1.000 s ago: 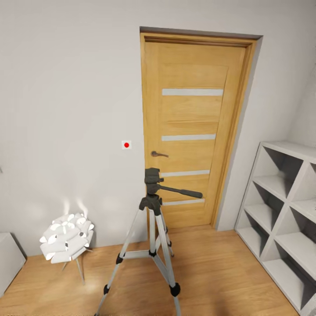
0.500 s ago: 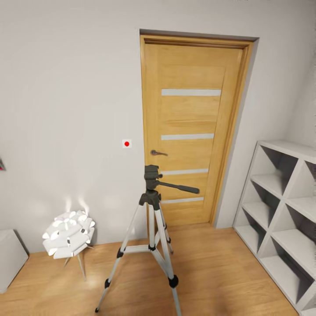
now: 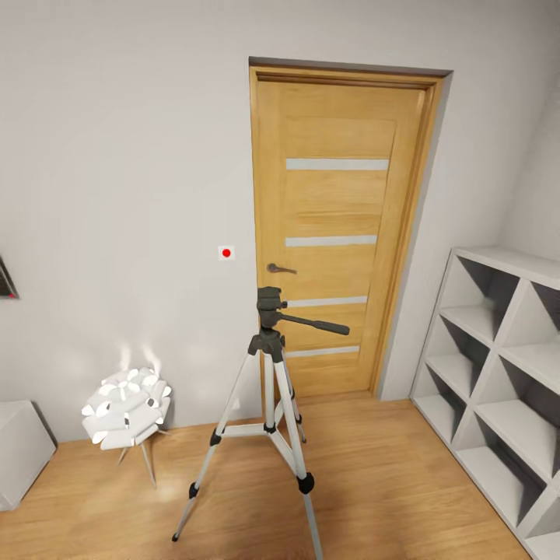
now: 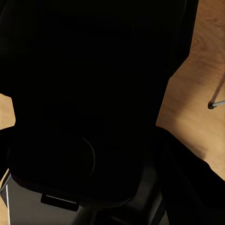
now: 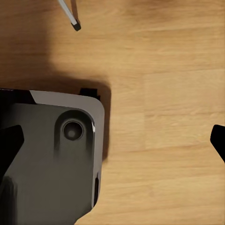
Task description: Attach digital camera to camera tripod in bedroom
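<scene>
Progress: early. Camera tripod [image 3: 269, 342] standing unloaded on the plank floor [image 3: 389, 467] before the wooden door [image 3: 342, 225], head plate bare, pan handle jutting sideways. Mounting judged not yet begun; approach, alignment and seating all left to do.

Digital camera: whereabouts not settled. Black bulk [image 4: 93, 93] pressed close to the left wrist lens, possibly the camera in the left gripper, but impossible to tell; grip state there likewise impossible to tell.

Right gripper [image 5: 115, 143]: spread wide, nothing between the fingertips [image 5: 218, 140] but bare floor and the corner of the robot's grey base [image 5: 51, 159]. One tripod foot [image 5: 75, 26] on the floor ahead of that gripper, apart from it. Tripod head well forward of both hands, out of reach by this judgement.

Containers: white cube shelves [image 3: 498, 365] off to the right-hand side, every visible compartment empty. Low white lamp [image 3: 124, 404] to the left-hand side, lit.
</scene>
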